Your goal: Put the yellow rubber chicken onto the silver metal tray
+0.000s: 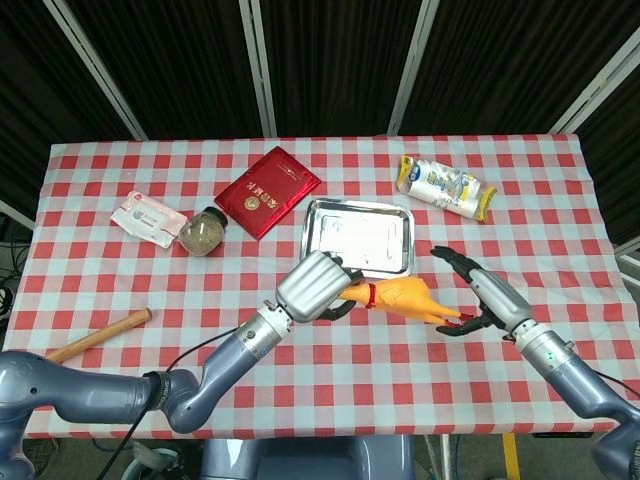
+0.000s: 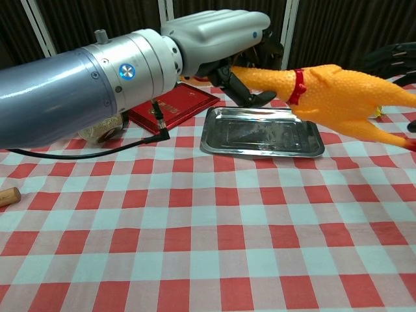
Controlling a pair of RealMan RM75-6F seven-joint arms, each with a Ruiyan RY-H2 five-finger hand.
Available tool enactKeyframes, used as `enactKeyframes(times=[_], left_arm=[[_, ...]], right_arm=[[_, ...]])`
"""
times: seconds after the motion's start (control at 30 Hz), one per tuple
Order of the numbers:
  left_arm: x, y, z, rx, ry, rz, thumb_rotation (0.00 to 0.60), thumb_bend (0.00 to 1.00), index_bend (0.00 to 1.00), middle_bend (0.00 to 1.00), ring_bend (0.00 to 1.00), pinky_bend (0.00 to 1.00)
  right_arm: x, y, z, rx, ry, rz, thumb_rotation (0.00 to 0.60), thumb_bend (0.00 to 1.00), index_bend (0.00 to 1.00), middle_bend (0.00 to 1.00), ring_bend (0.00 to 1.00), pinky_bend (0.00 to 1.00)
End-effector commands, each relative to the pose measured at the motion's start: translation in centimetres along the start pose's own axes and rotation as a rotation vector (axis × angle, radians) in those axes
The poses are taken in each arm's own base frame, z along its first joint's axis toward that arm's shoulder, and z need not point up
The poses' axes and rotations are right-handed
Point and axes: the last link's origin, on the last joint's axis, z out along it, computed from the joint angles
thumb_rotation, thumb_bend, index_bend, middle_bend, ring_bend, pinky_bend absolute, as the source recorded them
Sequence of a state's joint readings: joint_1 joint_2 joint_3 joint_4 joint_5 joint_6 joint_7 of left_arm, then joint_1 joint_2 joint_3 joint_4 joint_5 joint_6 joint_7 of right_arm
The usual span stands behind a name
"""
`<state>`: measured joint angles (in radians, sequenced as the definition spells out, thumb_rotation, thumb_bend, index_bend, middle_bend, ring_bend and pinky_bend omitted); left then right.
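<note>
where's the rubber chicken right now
In the head view the rubber chicken is held off the table by its head end in the left robot hand, just in front of the silver tray, with the open right robot hand beside its feet.

The left arm reaches in from the near left corner of the table, its forearm running up toward the table's middle. The left hand [image 1: 312, 287] is curled, fingers wrapped around the neck end of the rubber chicken [image 1: 400, 297]. The right hand [image 1: 487, 298] sits just right of the table's middle, fingers spread apart, holding nothing.
</note>
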<state>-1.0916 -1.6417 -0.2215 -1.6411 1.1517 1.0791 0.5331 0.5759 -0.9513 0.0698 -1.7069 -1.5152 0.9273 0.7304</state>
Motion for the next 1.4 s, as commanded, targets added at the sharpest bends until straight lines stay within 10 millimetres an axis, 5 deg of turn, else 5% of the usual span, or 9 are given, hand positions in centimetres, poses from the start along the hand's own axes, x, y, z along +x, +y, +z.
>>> enactKeyframes(times=[0.03, 0.63, 1.23, 1.4], left_arm=[[-0.5, -1.9, -0.2, 0.042, 0.023, -0.036, 0.600, 0.63, 0.61, 0.68, 0.58, 0.65], [-4.9, -9.3, 3.2, 0.274, 0.009, -0.138, 0.600, 0.62, 0.60, 0.67, 0.58, 0.65], [-8.9, -8.6, 7.7, 0.393, -0.094, -0.213, 0.600, 0.49, 0.53, 0.61, 0.54, 0.65], [-9.2, -8.9, 8.2, 0.423, -0.111, -0.229, 0.600, 0.36, 0.38, 0.48, 0.41, 0.52]], right_arm=[[0.8, 0.8, -0.8, -0.020, 0.038, 0.011, 0.600, 0.09, 0.00, 0.00, 0.00, 0.06], [2.2, 2.4, -2.0, -0.044, 0.084, 0.041, 0.600, 0.09, 0.00, 0.00, 0.00, 0.06], [3.1, 3.0, -2.7, -0.067, 0.101, 0.072, 0.600, 0.09, 0.00, 0.00, 0.00, 0.06], [3.2, 3.3, -2.8, -0.075, 0.105, 0.079, 0.600, 0.09, 0.00, 0.00, 0.00, 0.06]])
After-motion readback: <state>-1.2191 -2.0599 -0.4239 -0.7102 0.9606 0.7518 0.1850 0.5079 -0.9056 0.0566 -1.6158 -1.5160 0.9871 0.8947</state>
